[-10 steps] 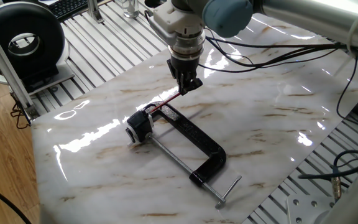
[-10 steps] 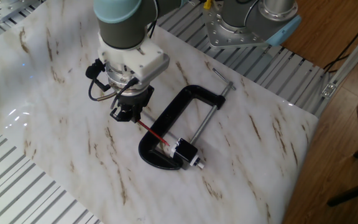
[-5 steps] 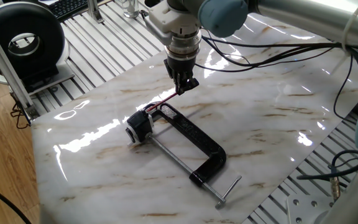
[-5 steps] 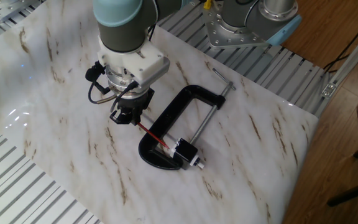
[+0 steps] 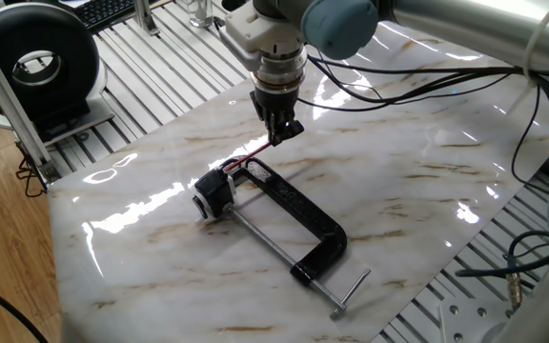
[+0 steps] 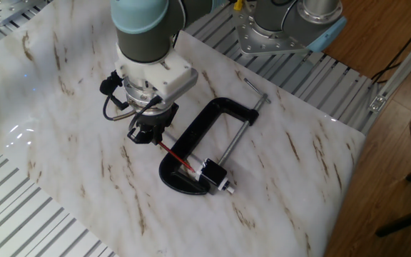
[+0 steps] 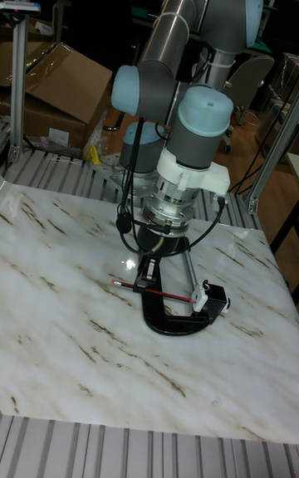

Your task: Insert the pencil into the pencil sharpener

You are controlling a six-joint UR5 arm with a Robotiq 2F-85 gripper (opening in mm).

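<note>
Pencil clenched near its blunt end in my hand, left of frame centre, tip at the pencil sharpener; since a second ago I have barely moved, with the tip unmoved, so no progress of insertion shows. Black clamp lies on the glossy marbled tabletop; cardboard boxes at upper left

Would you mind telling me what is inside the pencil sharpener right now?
The pencil runs from the gripper to the pencil sharpener, and its tip seems to meet the opening. How far in it goes is hidden by the body.
</note>
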